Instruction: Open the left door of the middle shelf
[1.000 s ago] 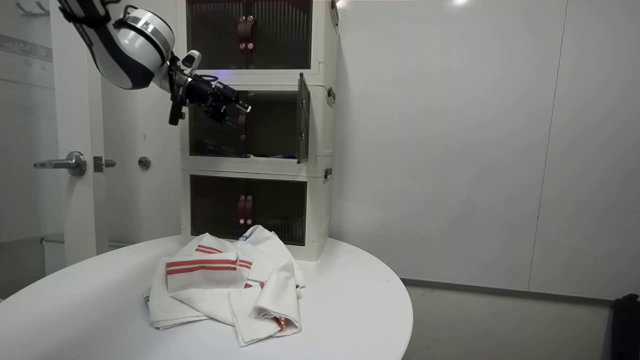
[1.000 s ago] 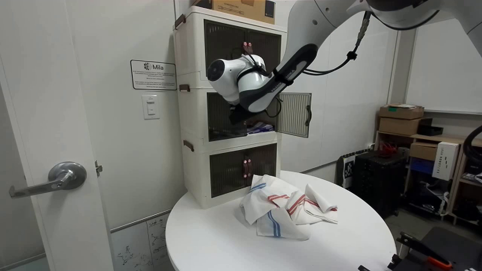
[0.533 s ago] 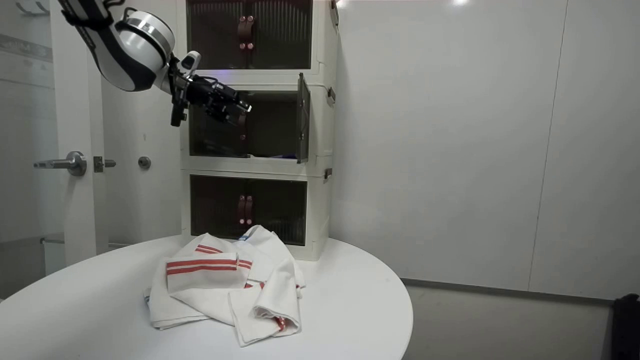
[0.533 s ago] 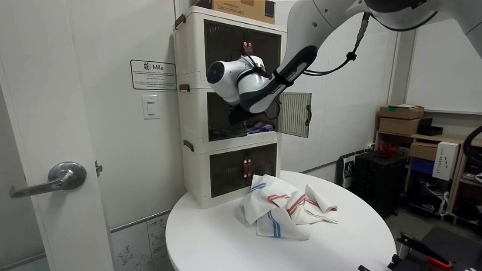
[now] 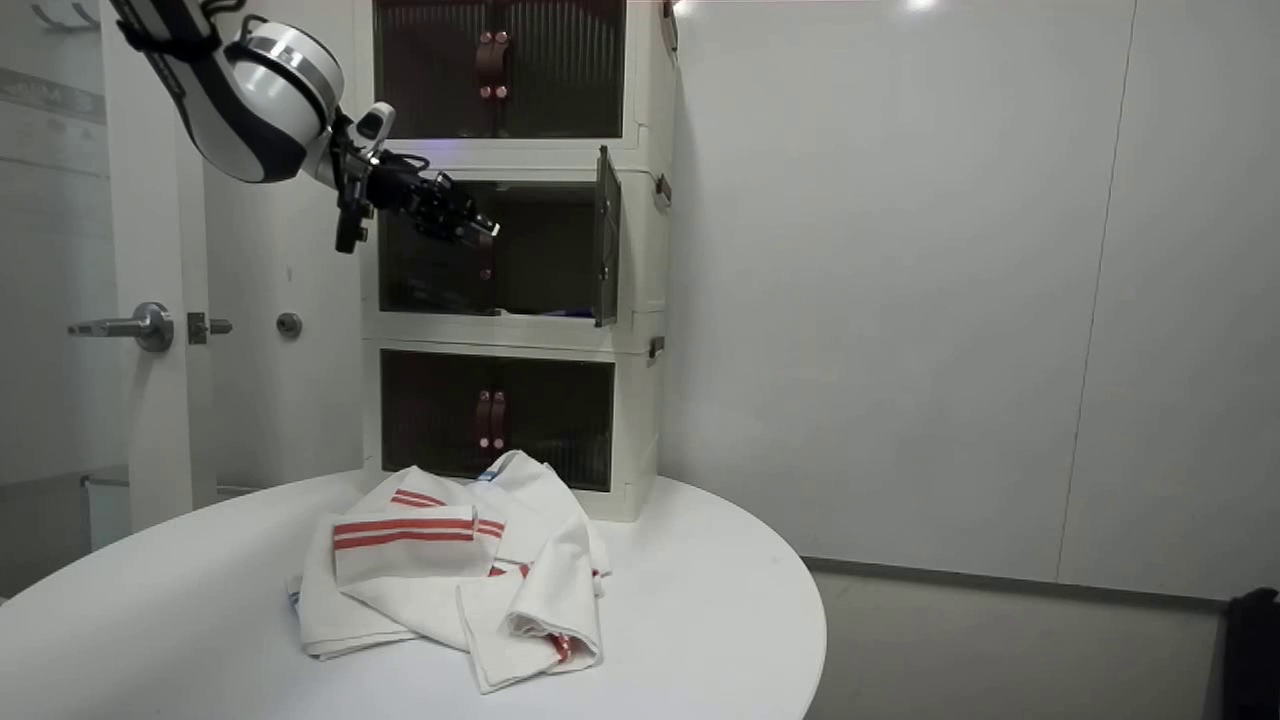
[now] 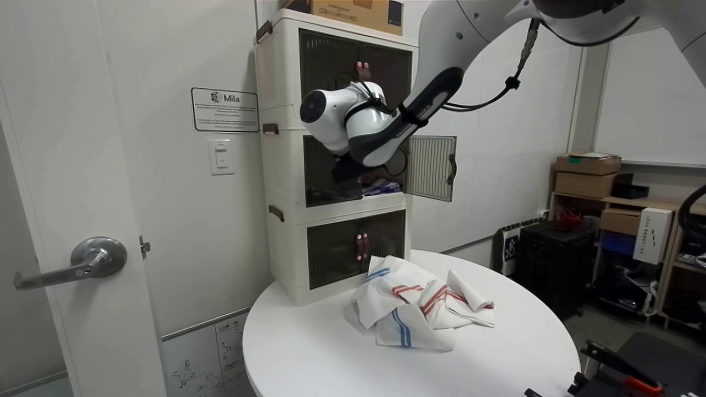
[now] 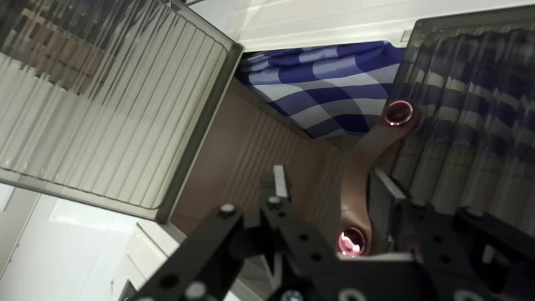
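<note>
The left door (image 5: 430, 275) of the middle shelf (image 5: 440, 326) lies flat in its front, with a dark ribbed pane. Along its free edge runs a brown strap handle (image 7: 355, 179) with pink rivets. My gripper (image 7: 328, 179) is at that handle: its jaws stand apart on either side of the strap, which is close to the finger on the right in the wrist view and clear of the opposite finger. The strap hides part of the near finger's pad. In an exterior view the gripper (image 5: 482, 235) is before the door; in an exterior view the arm (image 6: 380, 135) covers it.
The right door (image 6: 433, 168) of the same tier stands swung outward. A blue-and-white checked cloth (image 7: 322, 83) lies inside. Below, striped towels (image 5: 420, 590) are heaped on the round white table (image 5: 720, 630). A cardboard box (image 6: 358, 15) tops the cabinet.
The jaws have drawn nearer each other in the last half second. The arm has shifted very slightly left in both exterior views. Both doors look unmoved.
</note>
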{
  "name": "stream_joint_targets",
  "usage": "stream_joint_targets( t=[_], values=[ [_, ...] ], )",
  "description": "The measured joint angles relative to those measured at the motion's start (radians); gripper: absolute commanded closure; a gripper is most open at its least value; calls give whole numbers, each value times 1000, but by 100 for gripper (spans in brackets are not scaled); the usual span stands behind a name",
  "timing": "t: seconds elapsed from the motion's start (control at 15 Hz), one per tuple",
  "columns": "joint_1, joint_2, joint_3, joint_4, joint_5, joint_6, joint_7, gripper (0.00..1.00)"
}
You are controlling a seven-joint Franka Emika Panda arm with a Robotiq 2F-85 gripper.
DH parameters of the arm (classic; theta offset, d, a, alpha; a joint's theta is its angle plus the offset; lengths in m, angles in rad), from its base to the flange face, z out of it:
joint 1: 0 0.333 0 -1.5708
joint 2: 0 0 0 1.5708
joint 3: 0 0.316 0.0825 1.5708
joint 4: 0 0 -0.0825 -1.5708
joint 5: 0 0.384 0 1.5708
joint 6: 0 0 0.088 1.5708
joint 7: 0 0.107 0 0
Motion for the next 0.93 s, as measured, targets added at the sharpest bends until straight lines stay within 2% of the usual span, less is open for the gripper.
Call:
stream_joint_targets(
  t=[0.2,0.93],
  values=[
    [2,12,5,13,0,1,0,100],
    [2,32,9,39,8,9,-29,99]
  ],
)
